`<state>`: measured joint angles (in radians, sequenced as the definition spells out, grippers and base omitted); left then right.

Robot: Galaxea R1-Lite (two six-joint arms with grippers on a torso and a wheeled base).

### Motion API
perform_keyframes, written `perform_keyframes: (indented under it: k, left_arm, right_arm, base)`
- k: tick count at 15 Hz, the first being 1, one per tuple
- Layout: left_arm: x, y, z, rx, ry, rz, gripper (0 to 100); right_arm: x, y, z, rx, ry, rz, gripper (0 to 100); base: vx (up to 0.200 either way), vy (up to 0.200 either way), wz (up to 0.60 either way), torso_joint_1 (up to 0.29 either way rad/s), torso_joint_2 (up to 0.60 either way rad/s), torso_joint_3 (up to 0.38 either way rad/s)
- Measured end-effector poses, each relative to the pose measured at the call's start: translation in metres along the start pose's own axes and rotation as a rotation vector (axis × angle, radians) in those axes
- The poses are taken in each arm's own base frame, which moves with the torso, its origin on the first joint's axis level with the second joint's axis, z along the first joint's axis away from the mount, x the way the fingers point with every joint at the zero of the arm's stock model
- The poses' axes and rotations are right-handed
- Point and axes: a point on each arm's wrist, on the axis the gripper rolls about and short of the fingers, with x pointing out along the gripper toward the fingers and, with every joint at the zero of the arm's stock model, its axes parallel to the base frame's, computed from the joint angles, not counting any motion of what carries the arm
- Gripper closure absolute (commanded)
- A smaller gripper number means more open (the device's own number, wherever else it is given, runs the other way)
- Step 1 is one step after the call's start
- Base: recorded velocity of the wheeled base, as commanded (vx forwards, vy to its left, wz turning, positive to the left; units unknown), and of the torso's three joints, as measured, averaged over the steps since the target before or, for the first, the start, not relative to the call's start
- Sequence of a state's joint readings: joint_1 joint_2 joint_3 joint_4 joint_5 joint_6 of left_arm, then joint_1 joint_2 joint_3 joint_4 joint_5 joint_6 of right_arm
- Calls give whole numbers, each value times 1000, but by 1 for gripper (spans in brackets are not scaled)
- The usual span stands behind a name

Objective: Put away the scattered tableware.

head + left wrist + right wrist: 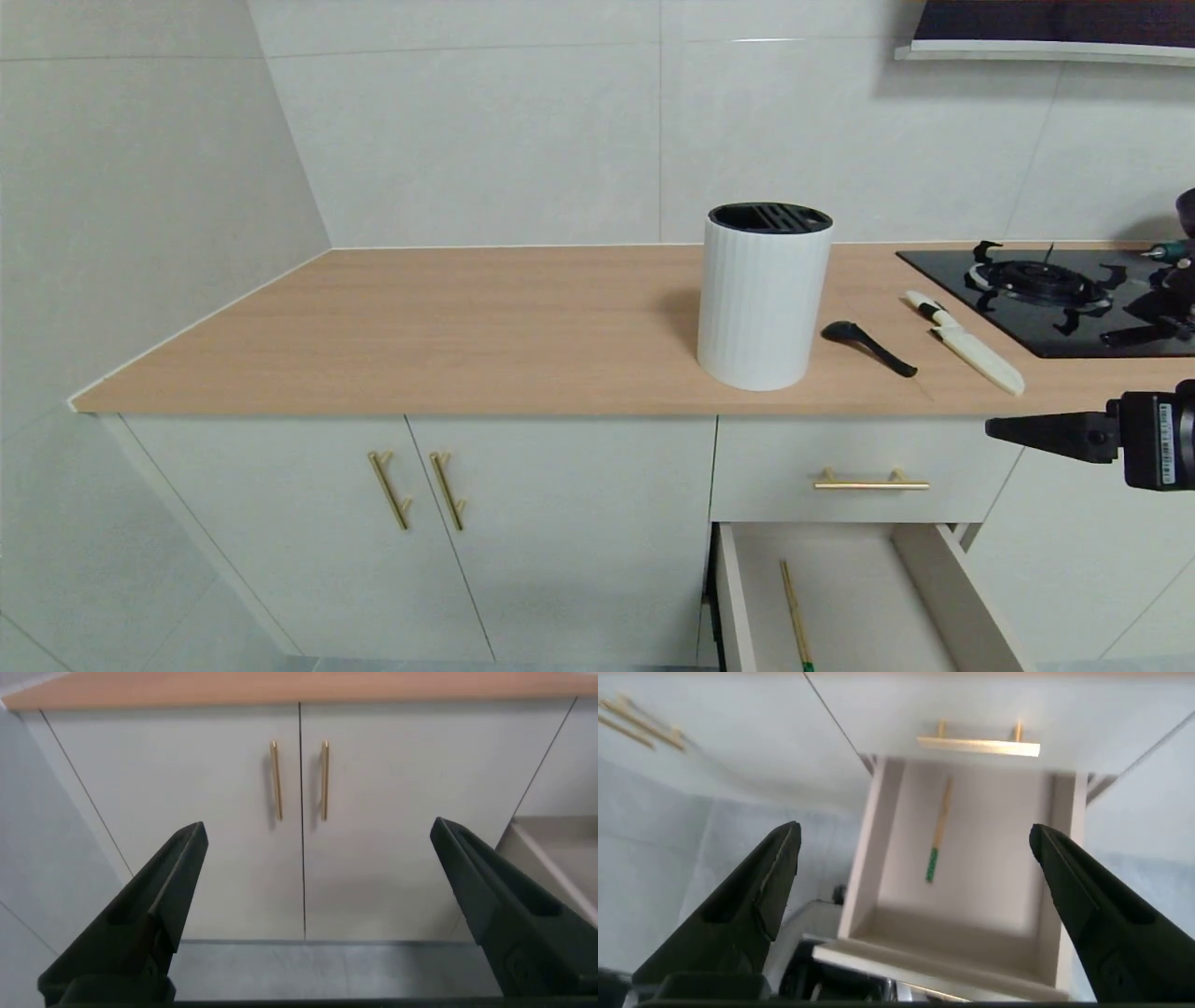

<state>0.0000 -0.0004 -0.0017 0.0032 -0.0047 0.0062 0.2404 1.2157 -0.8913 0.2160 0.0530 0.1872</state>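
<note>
A black spoon [868,347] and a cream-bladed knife [966,343] lie on the wooden counter [467,327], to the right of a white ribbed holder [761,299] with a black slotted top. Below the counter a drawer [920,597] stands pulled out, with a single chopstick [795,616] in it. My right gripper [994,429] hangs in front of the counter edge, above the drawer. In the right wrist view the right gripper [915,915] is open, over the drawer [878,849] and the chopstick [937,831]. My left gripper [318,915] is open and held low, facing the cabinet doors.
A black gas hob [1055,289] sits at the counter's right end. Two cabinet doors with gold handles [420,490] are left of the drawers; a shut drawer with a gold handle [871,483] is above the pulled-out one. Tiled walls bound the counter behind and on the left.
</note>
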Motion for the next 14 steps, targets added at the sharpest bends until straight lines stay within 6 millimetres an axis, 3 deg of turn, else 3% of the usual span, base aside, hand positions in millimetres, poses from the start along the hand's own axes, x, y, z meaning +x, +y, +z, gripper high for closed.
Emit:
perform_keyframes:
  k: [2, 5, 11, 14]
  left_arm:
    - [0, 0, 0, 0, 0, 0, 0]
    - [0, 0, 0, 0, 0, 0, 0]
    - [0, 0, 0, 0, 0, 0, 0]
    - [0, 0, 0, 0, 0, 0, 0]
  right_arm:
    - [6, 0, 4, -15, -32, 1, 0]
    - [38, -7, 22, -49, -107, -27, 0]
    - [138, -45, 71, -164, -144, -38, 0]
    - [187, -71, 76, -223, -202, -53, 0]
  base:
    - [0, 0, 0, 36, -83, -49]
    - [0, 0, 0, 0, 0, 0]
    - [0, 0, 0, 0, 0, 0]
    - [0, 0, 0, 0, 0, 0]
